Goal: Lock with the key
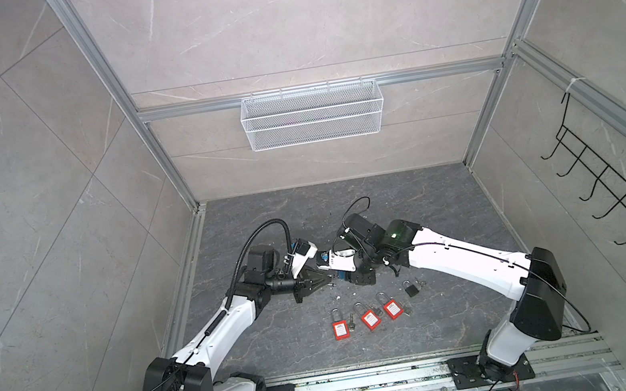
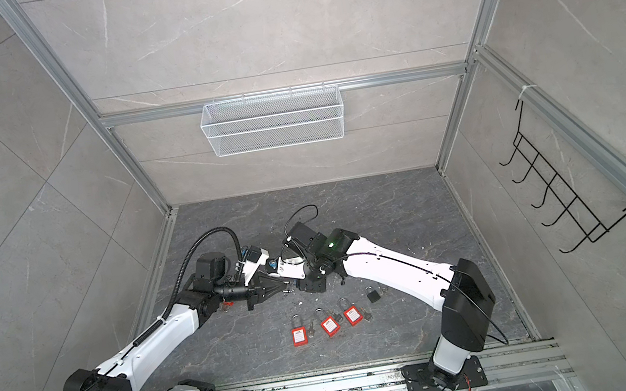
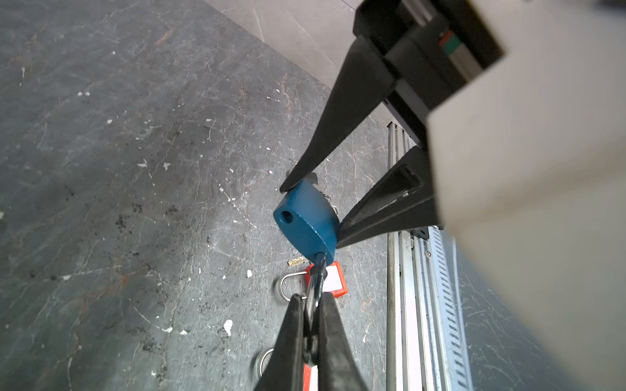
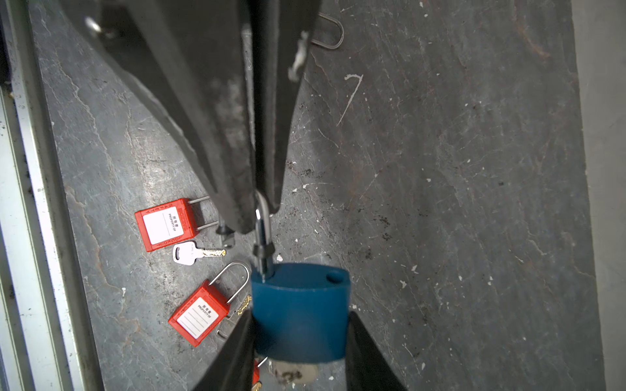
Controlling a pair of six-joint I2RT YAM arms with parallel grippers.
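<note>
Left hand [image 3: 311, 299] was clamped on the shackle [image 4: 263, 220] of the blue padlock [image 3: 306, 220]. Its body was gripped on both sides by the right hand [image 4: 300, 316], above the desk [image 1: 431, 208] behind three red padlocks [image 1: 369, 319]. A silver key [image 4: 198, 252] lay beside one.

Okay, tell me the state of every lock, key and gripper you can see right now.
blue padlock: open, one top hole empty, held above the table.
shackle: one leg seated in the body, loop pinched.
left gripper: shut on shackle.
right gripper: shut on blue padlock.
red padlocks: three, lying flat, shackles look closed.
black padlock: lying flat on table.
silver key: loose on table, in no lock.
</note>
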